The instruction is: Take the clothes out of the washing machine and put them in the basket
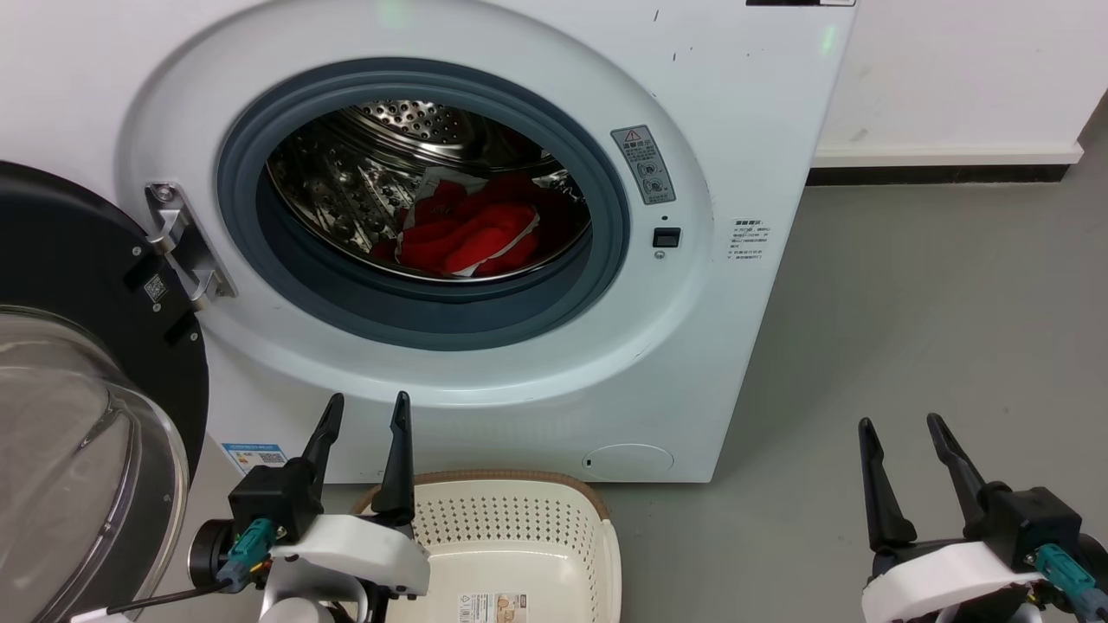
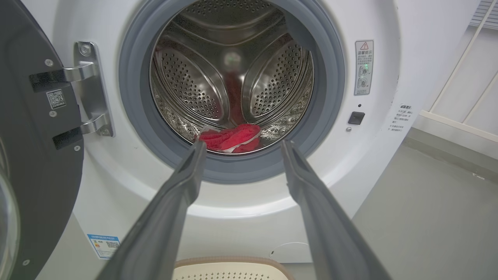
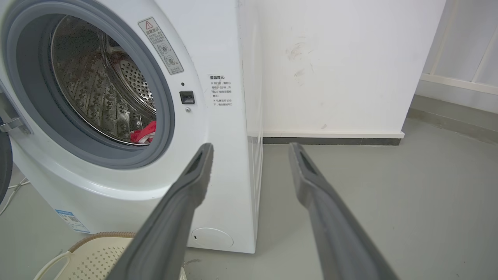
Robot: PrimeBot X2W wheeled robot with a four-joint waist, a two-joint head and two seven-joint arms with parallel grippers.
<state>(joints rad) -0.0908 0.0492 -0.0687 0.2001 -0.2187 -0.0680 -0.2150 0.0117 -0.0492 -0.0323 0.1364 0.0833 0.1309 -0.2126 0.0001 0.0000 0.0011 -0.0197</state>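
Red clothes with white trim lie at the bottom of the steel drum of the white washing machine, whose door hangs open at the left. The clothes also show in the left wrist view, and a red scrap of the clothes in the right wrist view. The cream basket stands on the floor before the machine. My left gripper is open and empty above the basket's near left. My right gripper is open and empty, low at the right over bare floor.
The open black-framed glass door takes up the left side. Grey floor stretches to the right of the machine, up to a white wall with a dark skirting strip. A cable lies on the floor left of the machine.
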